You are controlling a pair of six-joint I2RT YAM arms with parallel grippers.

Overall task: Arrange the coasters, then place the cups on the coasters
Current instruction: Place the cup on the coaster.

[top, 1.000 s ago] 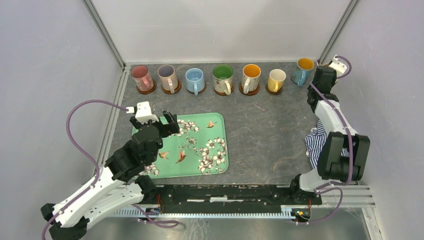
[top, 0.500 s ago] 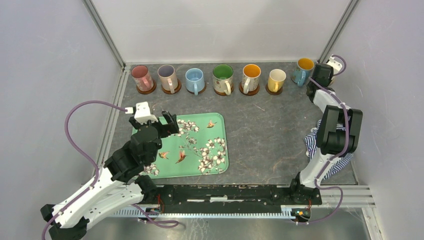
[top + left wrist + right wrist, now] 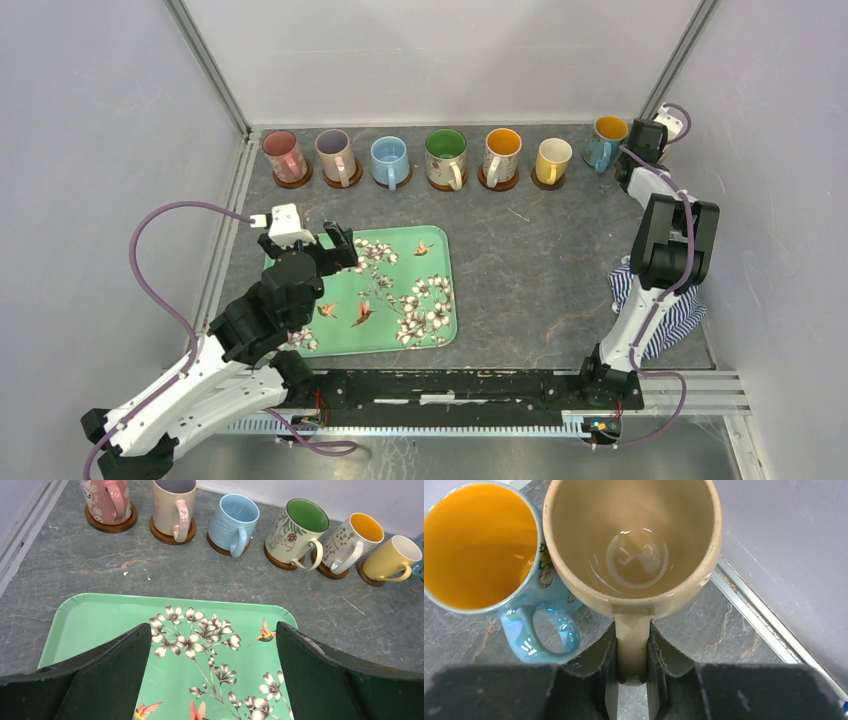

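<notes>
Reaching farther into the upper right corner than a second ago, the right arm has straightened and its elbow has risen up the frame, uncovering more of the cloth. The right end effector now sits just right of the teal mug. Its jaws are pressed together on the handle of the tan mug, which sits upright before the wrist camera, its side touching or all but touching the teal mug. Whether its base rests on the bench I cannot tell. No coaster shows under either of these two in the wrist view, though the tan mug hides whatever lies beneath it. The left arm has not shifted: the left end effector hovers over the tray, jaws spread wide with nothing between them. Along the top of the overhead frame the other mugs stand in a row, each on a brown coaster. As I read it, the last mug is being brought to the row's right end, so the task looks nearly done. Still, the two rightmost mugs may lack coasters, and such crowding could nudge the teal mug.
</notes>
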